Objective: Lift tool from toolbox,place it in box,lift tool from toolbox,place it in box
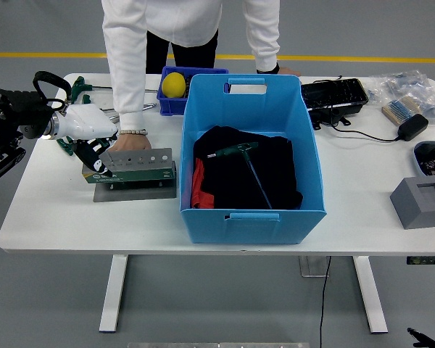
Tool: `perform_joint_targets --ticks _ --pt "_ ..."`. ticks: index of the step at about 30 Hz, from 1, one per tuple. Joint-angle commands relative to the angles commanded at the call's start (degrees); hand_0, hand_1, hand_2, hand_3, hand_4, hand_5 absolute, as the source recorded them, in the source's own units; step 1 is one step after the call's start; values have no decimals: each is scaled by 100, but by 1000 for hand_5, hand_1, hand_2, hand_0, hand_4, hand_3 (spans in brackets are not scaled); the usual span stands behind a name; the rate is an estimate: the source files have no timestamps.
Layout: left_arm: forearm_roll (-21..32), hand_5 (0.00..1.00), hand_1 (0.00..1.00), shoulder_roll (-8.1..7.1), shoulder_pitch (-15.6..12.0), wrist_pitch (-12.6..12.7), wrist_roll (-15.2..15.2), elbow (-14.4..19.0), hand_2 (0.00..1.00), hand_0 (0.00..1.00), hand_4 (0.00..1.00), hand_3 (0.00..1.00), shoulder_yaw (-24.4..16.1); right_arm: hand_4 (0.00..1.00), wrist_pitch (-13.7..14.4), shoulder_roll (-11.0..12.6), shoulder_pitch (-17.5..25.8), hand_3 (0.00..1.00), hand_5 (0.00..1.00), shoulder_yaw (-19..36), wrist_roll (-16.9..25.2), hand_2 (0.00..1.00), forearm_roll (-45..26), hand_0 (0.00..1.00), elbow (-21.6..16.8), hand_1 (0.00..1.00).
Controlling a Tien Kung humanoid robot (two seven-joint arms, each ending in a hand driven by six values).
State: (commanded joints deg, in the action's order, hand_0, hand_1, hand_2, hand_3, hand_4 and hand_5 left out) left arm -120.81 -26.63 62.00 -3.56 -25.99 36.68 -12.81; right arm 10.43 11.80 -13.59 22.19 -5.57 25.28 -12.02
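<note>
One left robot hand (pixel 94 148) was seen at the green toolbox's (pixel 134 172) left end; its grasp could not be told. One T-handle tool (pixel 245 161) lay in the blue box (pixel 250 217). One person's hand (pixel 133 143) was pressed on the toolbox.

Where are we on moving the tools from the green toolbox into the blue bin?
One green-handled T-wrench already lies on the black cloth inside the blue plastic bin. The left robot hand is at the left end of the green toolbox, which a person's hand steadies. Lifting and binning the second tool remain.
</note>
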Motion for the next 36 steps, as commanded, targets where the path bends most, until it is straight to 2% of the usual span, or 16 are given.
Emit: perform_joint_targets --ticks 1,2,7,8,13,14,19,20,23,25,26,30,31,32,36 --pt "7 730 231 2 2 12 -7 -4 229 394 932 237 13 784 -1 0 1 541 660 0 0 664 3 629 0 600" --pt "11 728 174 3 3 21 -13 -8 183 336 929 209 20 783 -1 0 2 541 661 -1 0 664 5 630 -1 601" --pt "83 728 174 11 -3 151 -105 -82 183 336 929 209 61 783 -1 -1 12 541 661 -2 -1 664 2 630 -1 601" --pt "97 694 114 12 -4 179 -123 -96 138 270 934 156 66 783 -1 -1 12 540 661 -2 -1 664 2 630 -1 600" --pt "220 694 114 15 -1 342 -248 -173 138 270 934 156 74 783 -2 2 4 540 661 -15 2 664 -17 630 -1 600" --pt "268 619 66 17 2 388 -288 -187 103 215 971 101 83 783 -1 2 1 540 662 -21 5 664 -28 630 -1 600" --pt "523 619 66 29 -1 684 -517 -262 103 215 971 101 106 783 1 0 -8 540 662 -37 10 664 -63 630 0 600" --pt "568 474 7 31 -1 727 -549 -278 52 147 998 58 115 783 2 0 -10 541 662 -40 11 664 -67 630 1 600" --pt "687 474 7 27 -4 937 -710 -318 52 147 998 58 114 783 1 0 -15 541 662 -45 13 664 -72 630 2 600" --pt "754 474 7 8 -14 1075 -823 -326 52 147 998 58 54 783 2 2 -16 541 662 -53 16 664 -92 630 2 600" --pt "758 371 2 5 -16 1097 -842 -325 22 115 998 31 35 783 2 2 -16 540 662 -54 17 664 -93 631 2 600" --pt "744 371 2 -23 -46 1248 -983 -298 22 115 998 31 -235 783 0 5 -18 540 662 -59 19 664 -95 631 3 600" --pt "736 371 2 -33 -55 1259 -1001 -274 22 115 998 31 -321 783 0 5 -17 540 662 -60 19 664 -96 631 3 600" --pt "734 317 2 -45 -64 1258 -1015 -240 2 96 998 21 -411 783 0 5 -16 541 662 -59 18 664 -96 630 3 600" --pt "762 317 2 -94 -89 1212 -1048 -67 2 96 998 21 -684 783 -3 5 -11 541 662 -53 16 664 -88 630 4 600"
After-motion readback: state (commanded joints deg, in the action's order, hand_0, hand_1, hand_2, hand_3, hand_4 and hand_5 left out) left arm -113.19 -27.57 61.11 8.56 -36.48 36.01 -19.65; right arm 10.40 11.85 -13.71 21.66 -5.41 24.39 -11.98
